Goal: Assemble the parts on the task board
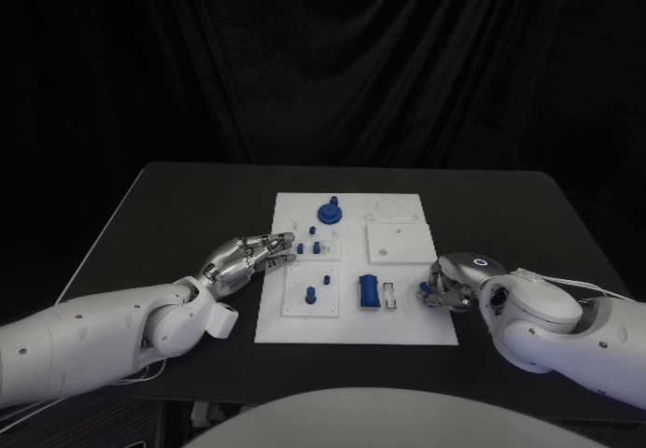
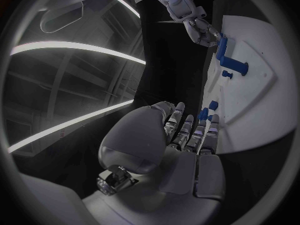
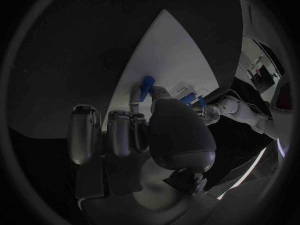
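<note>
Black table point(image 1: 175, 201) w/ white task board point(image 1: 404, 329) lying flat, approx. centre.

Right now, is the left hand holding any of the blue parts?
No, the left hand rests at the task board's left edge with its fingers spread and nothing between them.

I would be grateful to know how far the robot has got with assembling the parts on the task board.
Several blue parts already stand in the task board: a round knob at the far side and a peg near the front. The right robot hand holds a small blue part at the board's right edge. The left robot hand is open by the small pegs. The blue block lies loose, seemingly unplaced.
</note>
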Tool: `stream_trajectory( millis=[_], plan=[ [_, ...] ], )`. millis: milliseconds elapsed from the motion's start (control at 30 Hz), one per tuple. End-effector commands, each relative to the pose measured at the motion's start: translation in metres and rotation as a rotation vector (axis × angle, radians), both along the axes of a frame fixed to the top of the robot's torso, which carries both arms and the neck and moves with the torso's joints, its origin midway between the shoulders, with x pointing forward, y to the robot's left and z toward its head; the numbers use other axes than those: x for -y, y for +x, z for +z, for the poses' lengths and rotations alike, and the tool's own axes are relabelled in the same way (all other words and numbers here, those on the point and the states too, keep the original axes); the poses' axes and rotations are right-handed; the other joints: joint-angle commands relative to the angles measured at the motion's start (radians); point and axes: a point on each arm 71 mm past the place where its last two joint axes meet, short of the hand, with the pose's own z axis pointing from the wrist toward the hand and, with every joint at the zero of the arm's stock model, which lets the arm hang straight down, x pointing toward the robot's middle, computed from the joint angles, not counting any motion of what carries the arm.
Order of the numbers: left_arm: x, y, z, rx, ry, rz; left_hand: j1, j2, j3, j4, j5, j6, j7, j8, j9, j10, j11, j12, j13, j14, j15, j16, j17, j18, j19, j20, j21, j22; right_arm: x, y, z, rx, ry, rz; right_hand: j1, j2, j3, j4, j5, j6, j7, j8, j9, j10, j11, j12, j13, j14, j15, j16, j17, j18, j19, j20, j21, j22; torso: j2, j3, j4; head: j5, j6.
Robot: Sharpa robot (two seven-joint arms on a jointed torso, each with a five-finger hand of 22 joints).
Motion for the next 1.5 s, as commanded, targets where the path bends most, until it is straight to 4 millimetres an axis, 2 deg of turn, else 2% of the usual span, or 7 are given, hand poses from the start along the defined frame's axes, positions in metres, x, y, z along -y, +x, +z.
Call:
stream_trajectory(
  millis=[33,133,200,267,400,833,1500],
  plan=[
    [0.001,0.0,0.004,0.045,-0.048,0.009,-0.01,-0.004,0.006,0.002,0.006,-0.003,0.004,0.004,0.001,0.001,0.008,0.002,0.001,0.001,0.002,0.002,0.001,0.0,0.005,0.0,0.001,-0.002,0.004,-0.005,-0.011,-0.065,-0.014,-0.01,0.042,0.01,0.035,-0.005,0.07,-0.011,-0.001,-0.016,-0.066,0.104,0.009,0.003,0.263,0.087,0.01,-0.006,0.175,-0.009,0.045,0.008,-0.008,0.213,0.0,-0.0004,0.0001,0.002,0.0],
    [0.001,0.0,0.004,0.045,-0.048,0.009,-0.01,-0.004,0.006,0.002,0.006,-0.003,0.004,0.004,0.001,0.001,0.008,0.002,0.001,0.001,0.002,0.002,0.001,0.0,0.005,0.0,0.001,-0.002,0.002,-0.007,-0.011,-0.073,0.034,-0.021,0.087,0.004,0.096,-0.02,0.048,-0.012,0.005,-0.037,-0.088,0.104,0.014,0.003,0.263,0.087,0.015,-0.004,0.176,-0.009,0.047,0.008,-0.004,0.214,0.0,-0.0007,-0.0009,0.003,0.0],
    [0.001,0.0,0.004,0.045,-0.048,0.009,-0.01,-0.004,0.006,0.002,0.006,-0.003,0.004,0.004,0.001,0.001,0.008,0.002,0.001,0.001,0.002,0.002,0.001,0.0,0.005,0.0,0.001,-0.002,0.001,-0.007,-0.01,-0.075,0.07,-0.032,0.127,-0.021,0.204,-0.032,-0.11,0.004,0.01,-0.057,-0.113,0.104,0.015,0.003,0.263,0.086,0.014,-0.004,0.175,-0.011,0.048,0.011,-0.001,0.215,0.0,-0.0007,-0.001,0.003,0.0],
    [0.001,0.0,0.004,0.044,-0.048,0.009,-0.01,-0.003,0.008,0.002,0.006,-0.003,0.004,0.004,0.001,0.001,0.009,0.002,0.001,0.0,0.001,0.001,0.001,0.0,0.005,0.0,0.001,-0.002,0.0,-0.008,-0.01,-0.077,0.115,-0.047,0.11,-0.095,0.411,-0.027,-0.21,0.032,0.012,-0.068,-0.136,0.104,0.019,0.003,0.263,0.087,0.022,-0.002,0.176,-0.01,0.048,0.013,0.001,0.216,0.0,-0.0006,-0.0008,0.003,0.0],
    [0.0,0.0,0.004,0.044,-0.048,0.009,-0.01,-0.003,0.008,0.002,0.006,-0.003,0.004,0.004,0.001,0.001,0.009,0.002,0.001,0.0,0.001,0.001,0.001,0.0,0.005,0.0,0.001,-0.002,-0.002,-0.01,-0.006,-0.081,0.238,-0.096,0.053,-0.149,0.537,-0.052,-0.227,0.04,0.01,-0.055,-0.135,0.104,0.02,0.003,0.263,0.087,0.018,0.0,0.177,-0.012,0.051,0.017,0.008,0.217,0.0,-0.0003,-0.0002,0.002,0.0],
    [0.0,-0.001,0.003,0.042,-0.047,0.01,-0.01,-0.003,0.008,0.002,0.006,-0.003,0.004,0.004,0.001,0.001,0.009,0.002,0.001,0.0,0.001,0.001,0.001,0.0,0.005,0.0,0.001,-0.002,-0.014,-0.017,0.001,-0.116,0.507,-0.215,-0.032,-0.17,0.598,-0.084,-0.242,0.04,0.004,-0.025,-0.12,0.104,0.014,0.003,0.263,0.085,0.015,-0.007,0.162,-0.013,0.054,0.013,0.014,0.219,0.001,-0.0003,-0.0007,0.001,0.0],
    [0.0,-0.001,0.003,0.04,-0.048,0.008,-0.011,-0.003,0.012,0.001,0.006,-0.004,0.005,0.004,0.001,0.001,0.01,0.002,0.0,0.0,0.001,0.002,0.001,0.0,0.005,0.0,0.001,-0.002,-0.022,-0.015,-0.01,-0.228,0.482,-0.234,-0.105,-0.163,0.603,-0.061,-0.281,0.027,0.004,-0.015,-0.116,0.104,0.014,0.003,0.263,0.084,0.014,-0.009,0.157,-0.011,0.05,0.012,0.006,0.216,0.001,-0.0011,-0.0005,0.002,0.0]
  ],
)
